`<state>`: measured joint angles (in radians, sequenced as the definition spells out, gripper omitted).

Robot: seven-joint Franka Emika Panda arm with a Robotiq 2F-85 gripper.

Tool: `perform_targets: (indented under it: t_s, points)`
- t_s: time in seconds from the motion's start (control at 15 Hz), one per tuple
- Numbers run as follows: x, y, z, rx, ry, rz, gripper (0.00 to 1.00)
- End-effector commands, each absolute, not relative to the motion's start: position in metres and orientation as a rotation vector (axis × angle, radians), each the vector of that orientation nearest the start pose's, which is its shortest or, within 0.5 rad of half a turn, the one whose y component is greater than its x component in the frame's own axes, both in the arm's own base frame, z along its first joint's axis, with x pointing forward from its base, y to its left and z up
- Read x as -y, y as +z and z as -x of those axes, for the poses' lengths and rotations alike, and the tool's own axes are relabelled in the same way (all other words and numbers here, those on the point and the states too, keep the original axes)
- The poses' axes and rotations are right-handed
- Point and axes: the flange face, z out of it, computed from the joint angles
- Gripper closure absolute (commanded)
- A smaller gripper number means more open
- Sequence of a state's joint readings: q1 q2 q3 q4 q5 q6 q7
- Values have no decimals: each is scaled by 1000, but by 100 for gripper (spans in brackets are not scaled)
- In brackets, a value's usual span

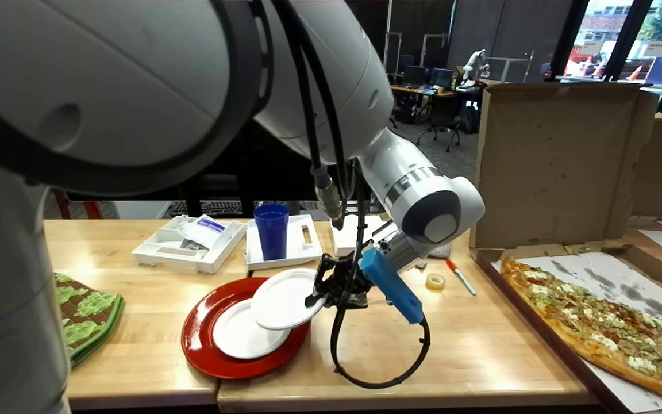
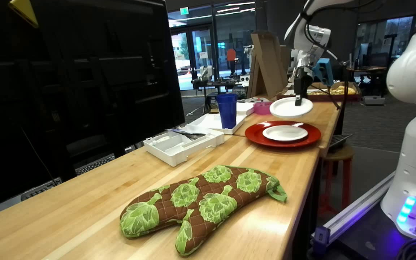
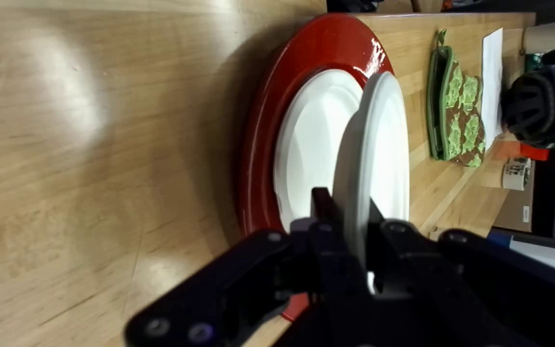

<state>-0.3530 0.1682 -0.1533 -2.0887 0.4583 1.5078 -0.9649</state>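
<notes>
My black two-fingered gripper [image 3: 347,202] clamps a round white plate [image 1: 283,299] by its rim, above a pale wooden tabletop [image 1: 457,345].
The plate hangs tilted and clear of a second round white plate [image 2: 285,133], which lies on a wide, glossy red plate [image 2: 254,135]. Taking my held plate as the dial's centre in an exterior view, a blue plastic cup [image 1: 272,230] stands at twelve, a brown-and-green quilted oven mitt [image 1: 87,310] lies at nine, and a golden-crusted pizza [image 1: 601,328] rests at three in an open brown cardboard box [image 1: 561,167]. Light glares off the wood. Beyond, toward one o'clock, grey carpet [image 1: 456,156] runs back to desks [image 1: 417,90], and bright windows [image 1: 607,23] stand at two. A white shape [image 1: 472,64] by the desks may be another robot arm; it shows too small to be sure.
</notes>
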Motion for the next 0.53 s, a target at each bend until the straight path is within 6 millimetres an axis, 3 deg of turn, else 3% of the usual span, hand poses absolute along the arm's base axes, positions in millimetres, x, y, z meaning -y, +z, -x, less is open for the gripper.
perform_targets:
  t_s: [0.0, 0.47]
  points:
    - [179, 319, -430, 361, 296, 2329, 97]
    - [168, 287, -413, 312, 299, 2352, 97]
